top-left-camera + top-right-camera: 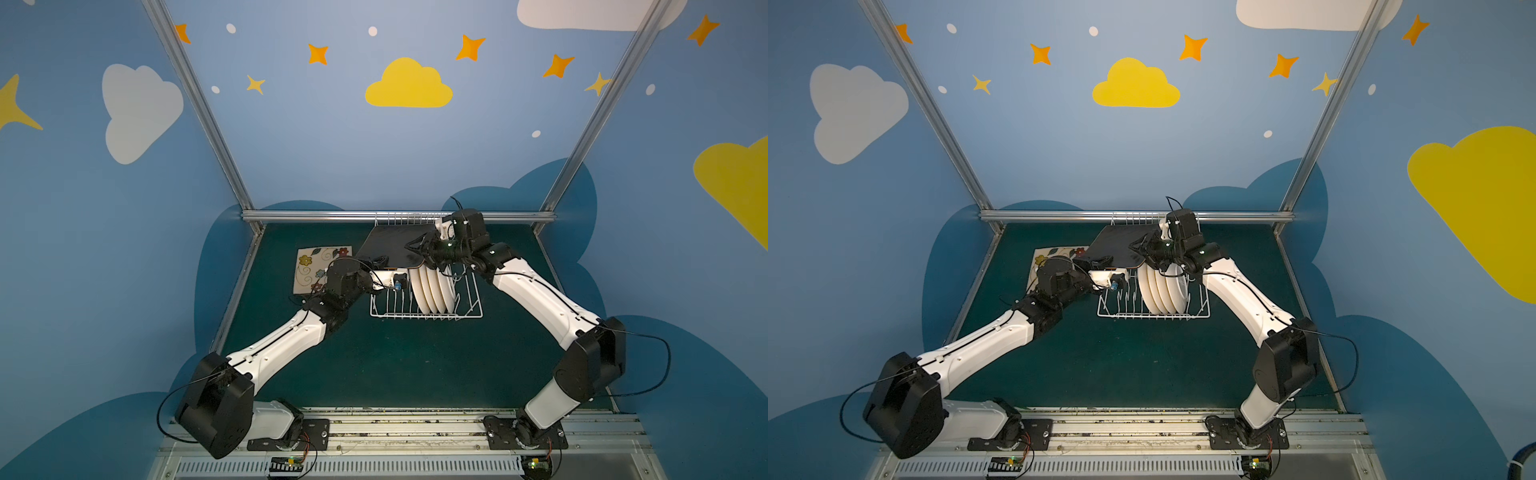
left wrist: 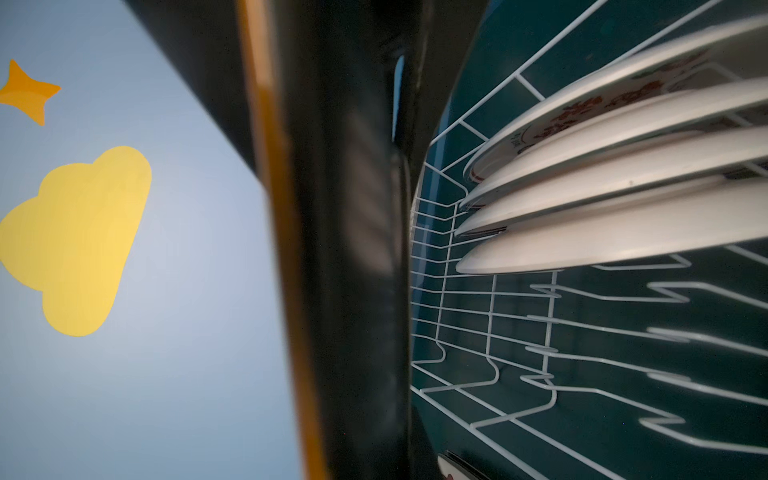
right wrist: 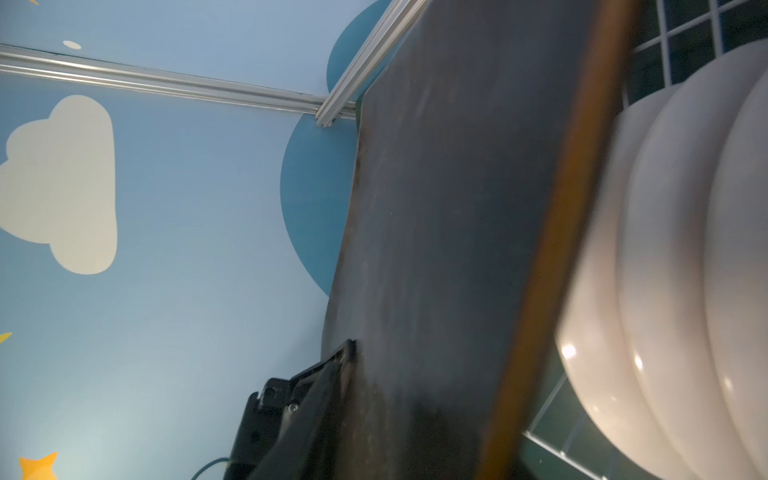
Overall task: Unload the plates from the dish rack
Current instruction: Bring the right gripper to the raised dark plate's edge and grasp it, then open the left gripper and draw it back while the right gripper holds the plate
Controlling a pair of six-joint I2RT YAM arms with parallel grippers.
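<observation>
A square plate (image 1: 390, 245) with a black back hangs tilted over the far end of the white wire dish rack (image 1: 424, 317). My left gripper (image 1: 381, 261) is shut on its near left edge. In the left wrist view the plate's (image 2: 353, 249) black back and orange rim fill the middle. My right gripper (image 1: 417, 251) is closing on its right edge. In the right wrist view one of its fingers (image 3: 332, 374) lies flat against the black back (image 3: 449, 208), and the other is hidden. Several round white plates (image 1: 432, 291) stand upright in the rack. A second square plate (image 1: 311, 266) lies floral face up on the mat at left.
The rack stands against the metal frame rail (image 1: 395, 216) at the back of the dark green mat (image 1: 395, 365). A slanted frame bar (image 1: 237, 299) bounds the mat on the left. The left arm's forearm (image 1: 282, 345) crosses the mat in front of the floral plate.
</observation>
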